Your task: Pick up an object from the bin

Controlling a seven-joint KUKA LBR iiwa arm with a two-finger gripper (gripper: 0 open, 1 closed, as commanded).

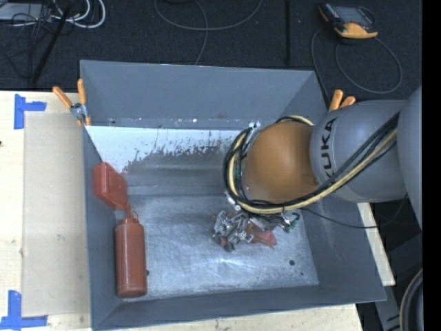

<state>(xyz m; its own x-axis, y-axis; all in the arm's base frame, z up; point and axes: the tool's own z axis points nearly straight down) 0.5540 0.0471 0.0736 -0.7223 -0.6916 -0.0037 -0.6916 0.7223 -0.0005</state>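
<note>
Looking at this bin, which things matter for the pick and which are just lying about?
For the job: hand, low in the grey bin, right of centre; small reddish piece right beside it, the likely pick.
Lying about: red-brown bottle along the left wall; reddish flat piece at its top end; both far from the hand.
</note>
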